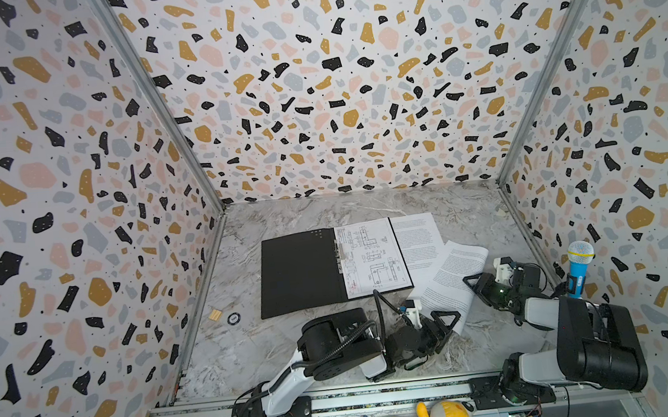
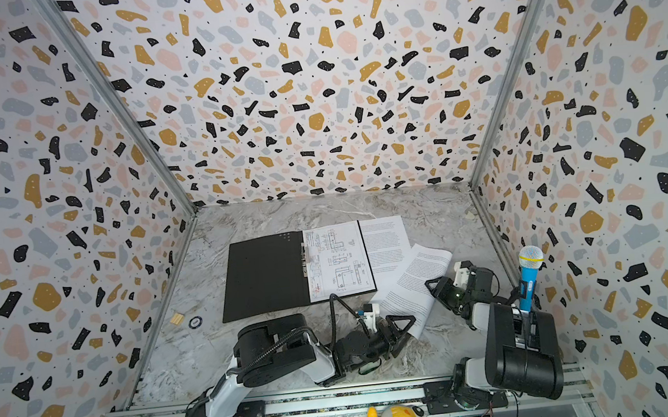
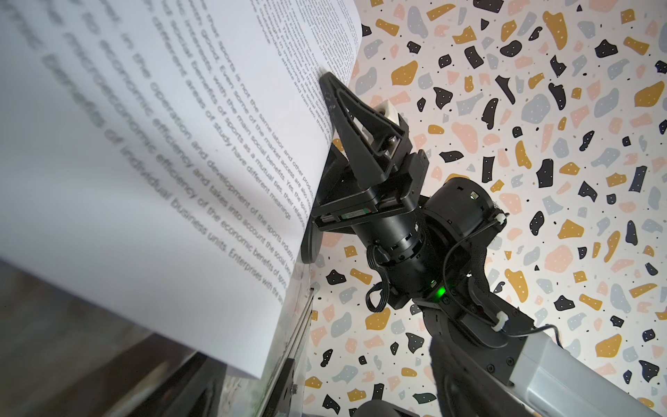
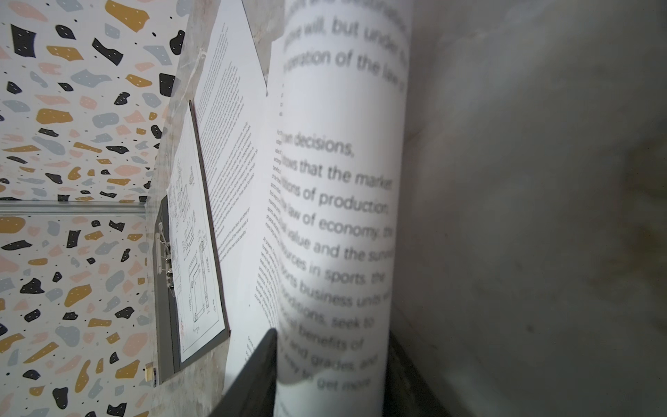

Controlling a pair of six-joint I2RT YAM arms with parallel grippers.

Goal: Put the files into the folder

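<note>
Nearest: left gripper at near end of curled sheet; wide-looking jaws, cannot tell if gripping. Right gripper clamped on same sheet's side edge. Beyond: 1 text sheet flat against right edge of open folder, drawing sheet already inside. Advice: support both ends, carry low, lay square over drawing sheet.
</note>
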